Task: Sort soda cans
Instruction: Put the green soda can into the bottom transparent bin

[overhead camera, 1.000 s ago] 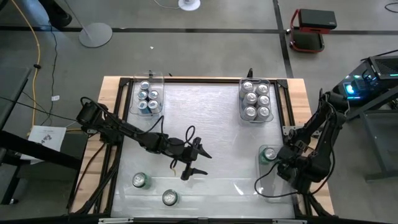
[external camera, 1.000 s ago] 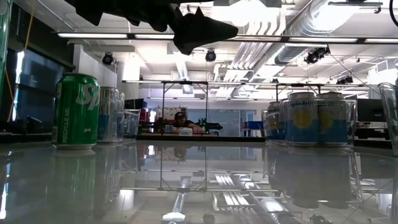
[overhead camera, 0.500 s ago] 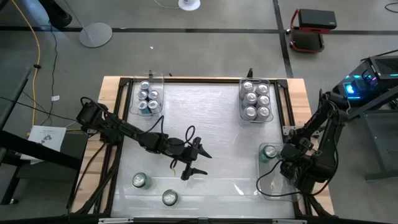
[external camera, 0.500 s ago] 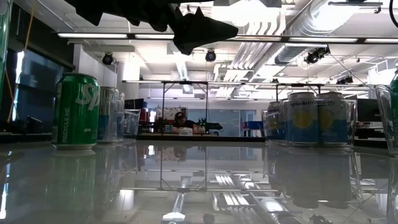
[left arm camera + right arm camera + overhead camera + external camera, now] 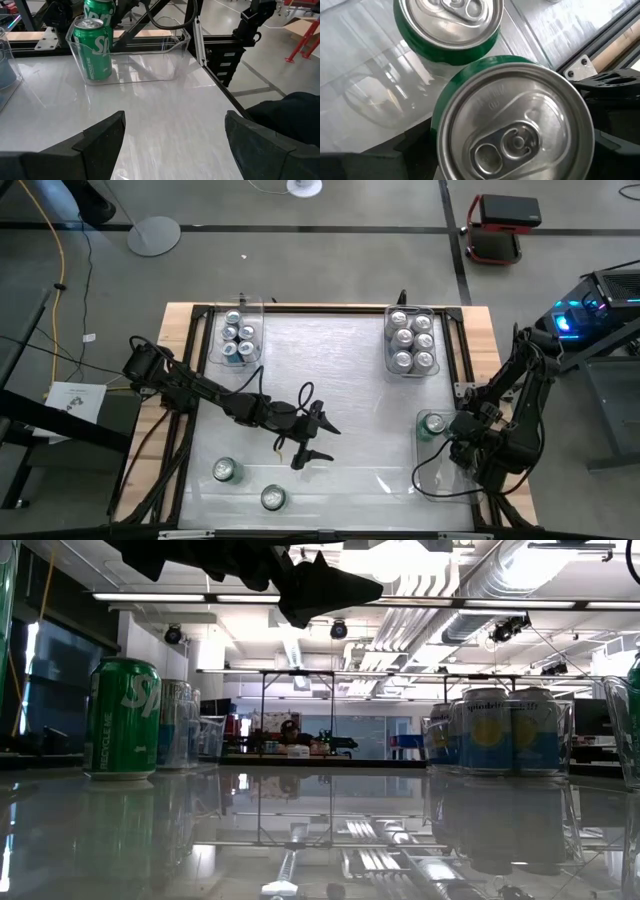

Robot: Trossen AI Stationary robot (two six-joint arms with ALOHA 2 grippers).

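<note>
Clasped in the right gripper (image 5: 452, 445): a green can (image 5: 515, 135), fingers closed round its sides, poised just beside a second green can (image 5: 450, 25) already standing in the clear bin (image 5: 440, 485) at the table's right edge, on the arms' side. Shifted a little over the last second, arm and load together, so that a sliver of green had come in at the right edge of the low view where only the bin wall showed before. Judged as the closing part of a drop-off: raised a little and still held, one more green can to be sorted.

Hung unmoved over the middle of the table, the left gripper (image 5: 322, 442), fingers spread wide and holding nothing.

Left unsorted: two loose cans (image 5: 224, 470) near the left front corner. Filled already at the far side: a bin of blue-teal cans (image 5: 240, 335) on the left and a bin of silver cans (image 5: 412, 340) on the right.

Underneath, a glossy pale table (image 5: 330, 370), mirroring cans and lights. Beyond, a workshop with strip lights, ceiling ducts, a red cart (image 5: 500, 230) and a round stand base (image 5: 153, 235) on grey floor.
</note>
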